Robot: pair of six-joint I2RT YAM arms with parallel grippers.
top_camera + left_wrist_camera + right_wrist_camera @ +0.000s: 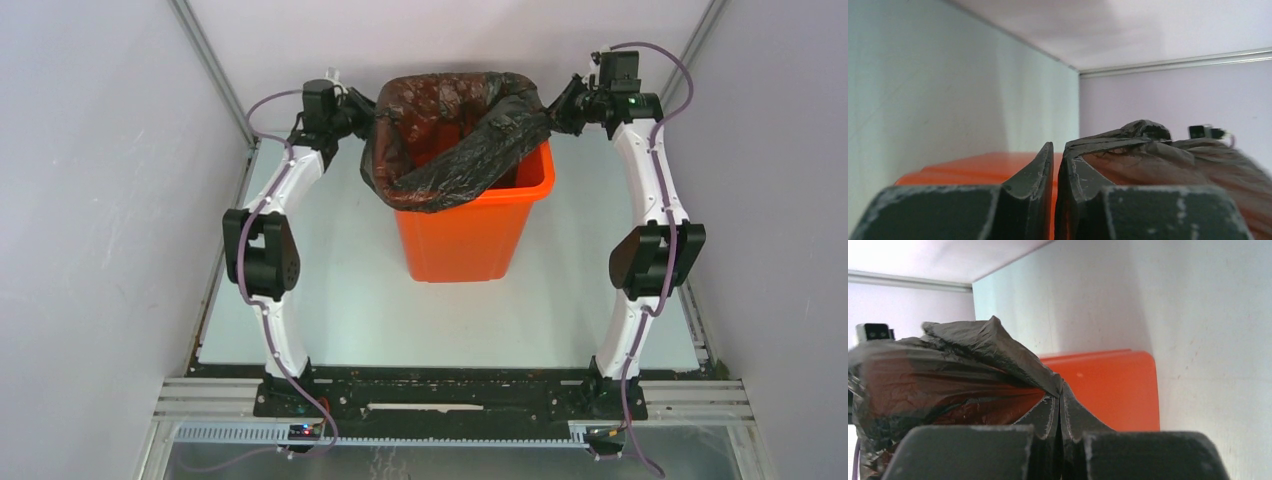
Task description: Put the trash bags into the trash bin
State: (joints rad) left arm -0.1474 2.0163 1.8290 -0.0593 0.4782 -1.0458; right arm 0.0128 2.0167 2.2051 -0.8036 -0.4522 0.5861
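Note:
The orange trash bin (465, 235) stands upright at the table's far middle. A glossy black trash bag (450, 130) is spread wide over its mouth, partly draped inside and over the left rim. My left gripper (362, 108) is at the bag's left edge. In the left wrist view its jaws (1058, 150) stand a narrow gap apart, orange bin (973, 167) showing between them, and the bag (1158, 160) lies over the right finger's tip. My right gripper (555, 108) is shut on the bag's right edge (948, 370), jaws (1060, 390) pinched together, with the bin (1108, 385) behind.
White enclosure walls stand close on the left, right and back. The pale table top (350, 300) stretches in front of the bin toward the arm bases.

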